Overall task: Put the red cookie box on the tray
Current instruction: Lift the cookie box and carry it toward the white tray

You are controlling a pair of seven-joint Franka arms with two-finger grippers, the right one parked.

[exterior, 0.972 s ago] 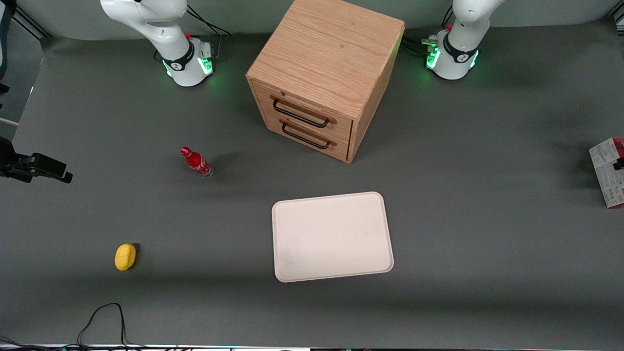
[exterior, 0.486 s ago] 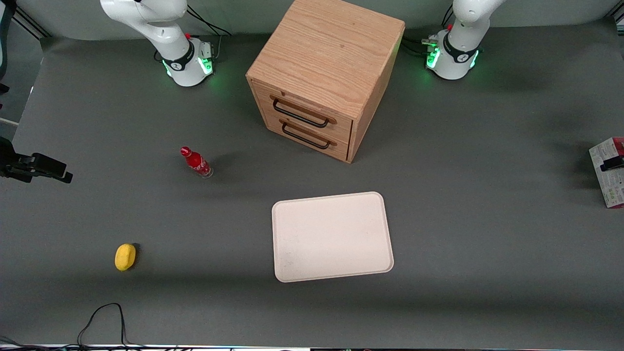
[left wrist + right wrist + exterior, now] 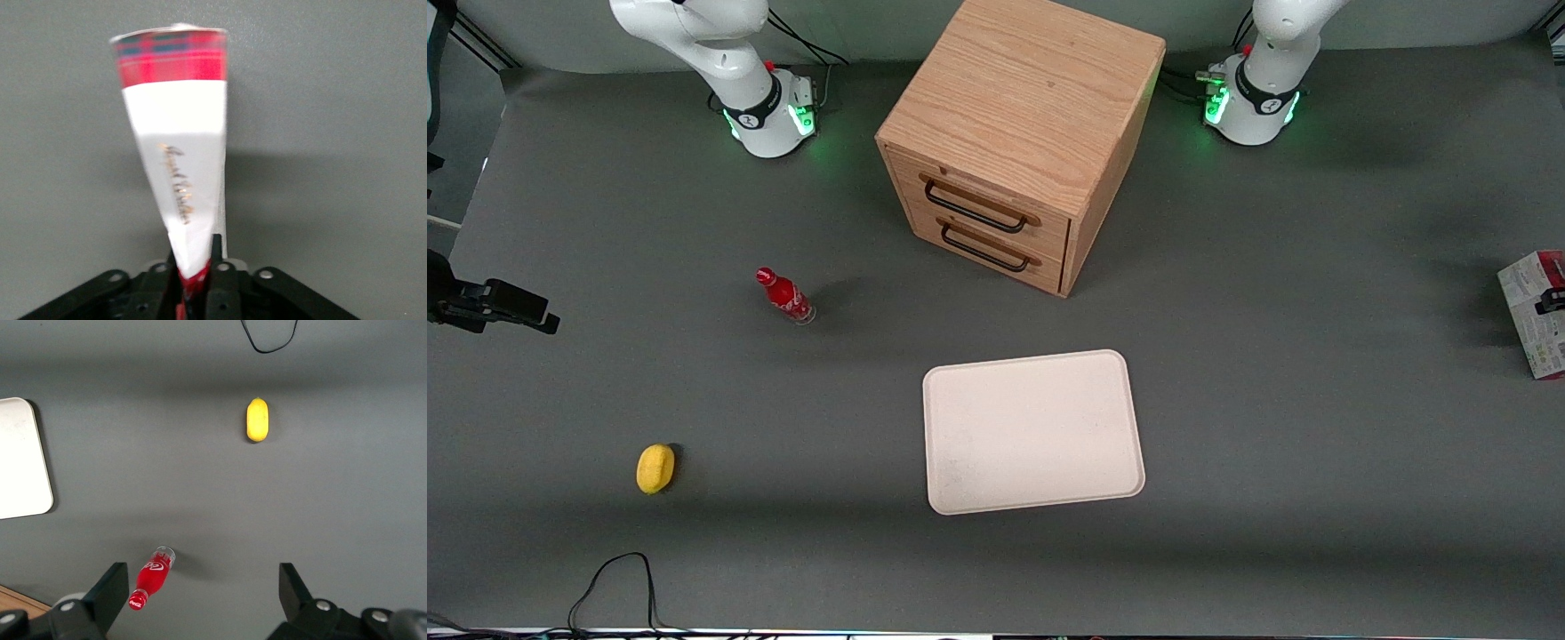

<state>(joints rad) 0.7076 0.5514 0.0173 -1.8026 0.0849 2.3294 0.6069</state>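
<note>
The red cookie box is at the frame edge, toward the working arm's end of the table, its pale printed face showing. In the left wrist view the red cookie box stands out from the jaws, white with a red tartan end, casting a shadow on the grey table. My gripper is shut on its near end, one finger on each side. In the front view only a small black part of the gripper shows against the box. The cream-white tray lies flat with nothing on it, well away from the box and nearer the front camera than the cabinet.
A wooden drawer cabinet with two black handles stands mid-table between the arm bases. A small red bottle and a yellow object sit toward the parked arm's end. A black cable loops near the table's front edge.
The red cookie box has shifted very slightly toward the tray while held in the gripper. Everything else stays where it was.
</note>
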